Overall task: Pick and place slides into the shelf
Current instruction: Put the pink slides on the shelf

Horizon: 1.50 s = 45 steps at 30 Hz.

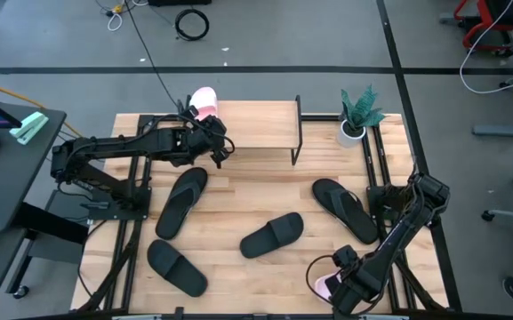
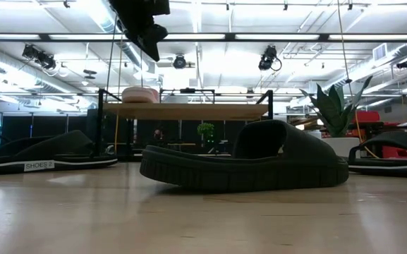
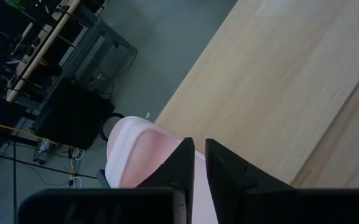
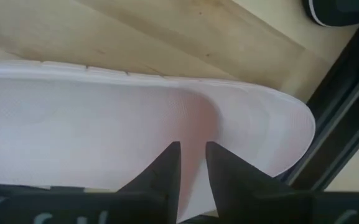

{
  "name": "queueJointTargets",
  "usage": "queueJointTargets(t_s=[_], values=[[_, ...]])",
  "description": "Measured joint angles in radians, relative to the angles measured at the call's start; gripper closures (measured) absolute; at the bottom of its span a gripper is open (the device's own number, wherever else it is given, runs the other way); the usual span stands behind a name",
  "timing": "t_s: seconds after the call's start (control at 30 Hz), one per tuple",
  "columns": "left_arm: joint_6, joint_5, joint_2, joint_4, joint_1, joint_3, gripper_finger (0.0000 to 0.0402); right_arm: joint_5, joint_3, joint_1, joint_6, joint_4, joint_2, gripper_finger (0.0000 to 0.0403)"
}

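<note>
Left fingers (image 3: 199,168) nearly together, empty, above pale pink wide-strap slide (image 1: 204,102) on light wooden shelf (image 1: 256,124), right fingers (image 4: 191,163) nearly together over second pink slide (image 4: 104,130) at surface's (image 1: 238,200) near edge, 4 black slides (image 1: 273,236) scattered on surface.

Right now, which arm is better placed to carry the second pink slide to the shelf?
Right. Its end effector is directly over the pink slide at the table's near right corner; the left end effector hangs by the shelf.
</note>
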State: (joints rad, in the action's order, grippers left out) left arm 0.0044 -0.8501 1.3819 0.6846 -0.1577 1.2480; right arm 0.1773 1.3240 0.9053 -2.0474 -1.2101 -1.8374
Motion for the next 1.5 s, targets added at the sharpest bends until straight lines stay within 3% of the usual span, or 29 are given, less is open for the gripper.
queueJointTargets(t_s=[1.17, 1.5], values=[[-0.003, 0.0, 0.0, 0.0, 0.0, 0.0, 0.0361, 0.042, 0.001, 0.01, 0.059, -0.038, -0.001, 0.0317], [-0.003, 0.0, 0.0, 0.0, 0.0, 0.0, 0.0374, 0.122, 0.003, 0.014, 0.052, -0.075, -0.001, 0.0321]])
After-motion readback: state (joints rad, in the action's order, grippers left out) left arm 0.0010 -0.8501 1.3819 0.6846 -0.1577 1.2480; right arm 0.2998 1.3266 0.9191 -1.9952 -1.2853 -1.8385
